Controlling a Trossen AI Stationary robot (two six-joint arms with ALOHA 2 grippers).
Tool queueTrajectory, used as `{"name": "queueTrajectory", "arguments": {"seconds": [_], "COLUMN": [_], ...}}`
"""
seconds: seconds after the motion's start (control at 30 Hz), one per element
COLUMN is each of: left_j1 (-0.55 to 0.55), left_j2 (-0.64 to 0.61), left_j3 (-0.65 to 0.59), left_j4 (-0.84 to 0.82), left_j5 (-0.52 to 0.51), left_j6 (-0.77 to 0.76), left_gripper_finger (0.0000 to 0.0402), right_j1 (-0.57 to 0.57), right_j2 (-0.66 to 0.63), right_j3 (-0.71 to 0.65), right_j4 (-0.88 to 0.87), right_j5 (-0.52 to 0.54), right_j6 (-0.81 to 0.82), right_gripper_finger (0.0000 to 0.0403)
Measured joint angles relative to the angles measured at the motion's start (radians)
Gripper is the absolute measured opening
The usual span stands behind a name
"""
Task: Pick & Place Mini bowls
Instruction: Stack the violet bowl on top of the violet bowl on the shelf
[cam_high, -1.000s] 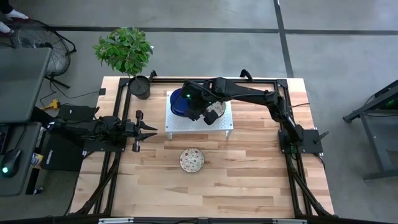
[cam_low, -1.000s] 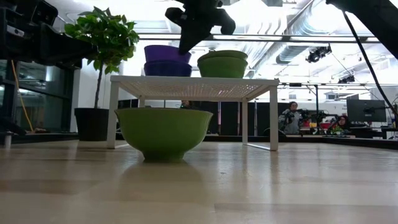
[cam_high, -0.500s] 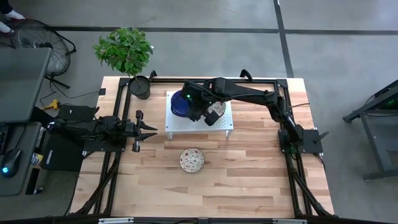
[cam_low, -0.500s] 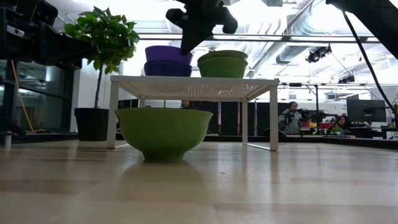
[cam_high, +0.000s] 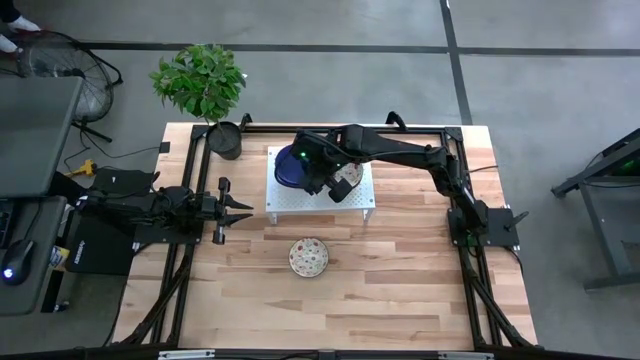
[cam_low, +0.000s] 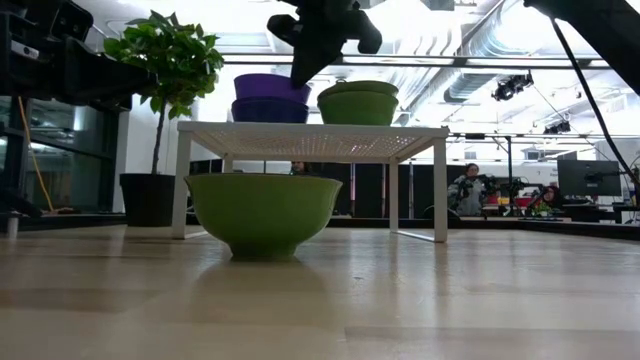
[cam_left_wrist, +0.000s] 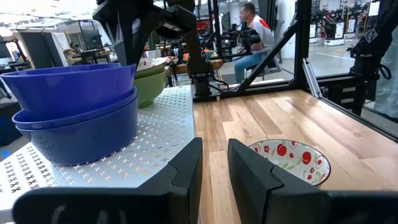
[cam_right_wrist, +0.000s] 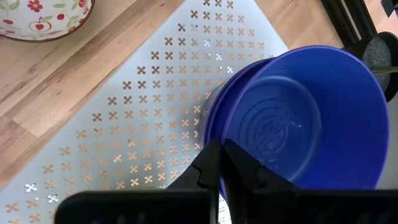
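Mini bowls: stacked blue pair (cam_high: 290, 166) on white perforated rack (cam_high: 300, 199) at table's (cam_high: 400, 290) far side, cream floral bowl (cam_high: 346, 175) beside them on same rack, another floral bowl (cam_high: 308, 257) alone on bare table in front of rack. Right hand (cam_right_wrist: 219, 163) poised over blue stack, fingers nearly closed, pinching near rim of top blue bowl. Left hand (cam_high: 238, 209) parked at table's left edge, well apart from bowls, fingers slightly parted, holding nothing.
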Motion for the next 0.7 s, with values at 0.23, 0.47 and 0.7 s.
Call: {"name": "queueTrajectory", "arguments": {"seconds": [0.23, 0.47, 0.7], "left_j1": [0.0, 0.0, 0.0], "left_j2": [0.0, 0.0, 0.0], "left_j3": [0.0, 0.0, 0.0], "left_j4": [0.0, 0.0, 0.0], "left_j5": [0.0, 0.0, 0.0], "left_j6": [0.0, 0.0, 0.0], "left_gripper_finger": [0.0072, 0.0072, 0.0072], "right_j1": [0.0, 0.0, 0.0], "right_j2": [0.0, 0.0, -0.001], "right_j3": [0.0, 0.0, 0.0], "right_j4": [0.004, 0.018, 0.017], "right_j5": [-0.029, -0.058, -0.044], "right_j6": [0.001, 0.023, 0.03], "right_gripper_finger": [0.0001, 0.0001, 0.0046]}}
